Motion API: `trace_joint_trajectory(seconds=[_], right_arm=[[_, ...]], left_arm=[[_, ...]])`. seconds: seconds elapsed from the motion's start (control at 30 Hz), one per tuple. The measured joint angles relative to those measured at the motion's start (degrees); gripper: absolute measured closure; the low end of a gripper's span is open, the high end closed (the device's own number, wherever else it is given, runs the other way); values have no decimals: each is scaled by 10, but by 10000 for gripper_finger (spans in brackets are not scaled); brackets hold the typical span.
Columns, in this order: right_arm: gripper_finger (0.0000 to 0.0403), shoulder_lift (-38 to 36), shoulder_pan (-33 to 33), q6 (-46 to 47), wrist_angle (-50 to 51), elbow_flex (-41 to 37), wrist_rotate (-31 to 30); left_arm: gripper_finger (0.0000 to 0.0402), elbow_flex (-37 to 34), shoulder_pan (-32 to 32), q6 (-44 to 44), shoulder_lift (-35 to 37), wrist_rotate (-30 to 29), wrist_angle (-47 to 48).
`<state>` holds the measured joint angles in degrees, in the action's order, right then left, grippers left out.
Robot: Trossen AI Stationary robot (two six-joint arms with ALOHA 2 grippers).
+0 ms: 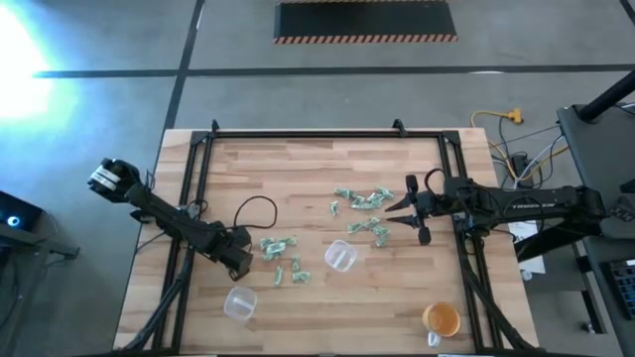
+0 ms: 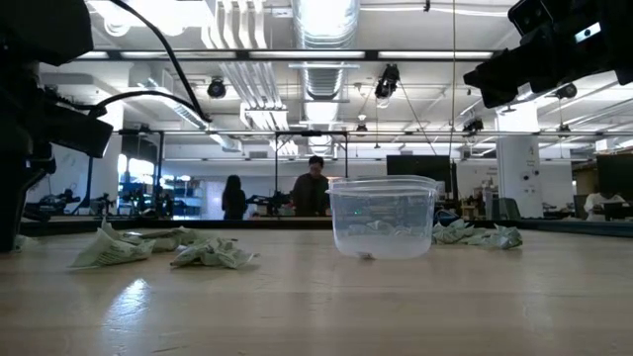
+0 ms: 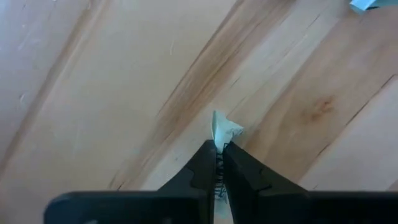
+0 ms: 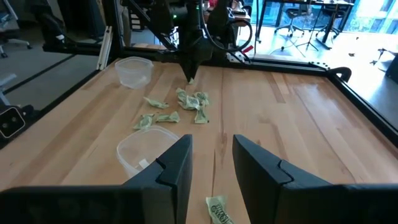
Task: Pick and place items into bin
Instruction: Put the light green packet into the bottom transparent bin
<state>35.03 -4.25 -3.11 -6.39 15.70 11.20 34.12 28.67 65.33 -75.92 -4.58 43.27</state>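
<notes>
Small crumpled green-and-white items lie on the wooden table in two groups, one (image 1: 280,248) left of centre and one (image 1: 362,203) right of centre. My left gripper (image 1: 242,262) points down just left of the first group, shut on one item (image 3: 225,129). My right gripper (image 1: 409,208) hangs open and level beside the second group, holding nothing, with one item (image 4: 217,208) below its fingers. A clear cup (image 1: 340,256) stands between the two groups. My left gripper (image 3: 219,146) pinches one small item between its two fingertips, coming from above and pointing down. A crumpled corner of the item (image 3: 227,127) pokes out past the tips, against the tabletop. Whether it is lifted clear I cannot tell.
A second clear cup (image 1: 240,302) stands near the front left, and an orange cup (image 1: 442,319) near the front right. A black cable (image 1: 256,208) loops above the table from the left arm. A black frame (image 1: 317,132) borders the table. People stand far off in the room (image 2: 312,188).
</notes>
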Motion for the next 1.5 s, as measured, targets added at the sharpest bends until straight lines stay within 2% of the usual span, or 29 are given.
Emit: trace_joint_trajectory(seconds=[0.27, 0.5, 0.63, 0.87, 1.1, 1.37, 1.5], right_arm=[[298, 0, 0, 0, 0, 0, 0], [298, 0, 0, 1, 0, 0, -1], [298, 0, 0, 1, 1, 0, -1], [298, 0, 0, 1, 1, 0, -1], [298, 1, 0, 1, 1, -1, -2], [298, 1, 0, 1, 1, -1, -2], [298, 1, 0, 1, 1, -1, -2]], left_arm=[[400, 23, 0, -17, 12, -2, 29], [401, 94, 7, -38, 40, -5, 113], [401, 136, 28, -59, 45, -10, 120], [401, 175, 86, -73, 33, -11, 93], [401, 184, 134, -78, 17, -11, 34], [402, 186, 162, -78, -12, -11, -43], [402, 189, 167, -87, -41, 12, -78]])
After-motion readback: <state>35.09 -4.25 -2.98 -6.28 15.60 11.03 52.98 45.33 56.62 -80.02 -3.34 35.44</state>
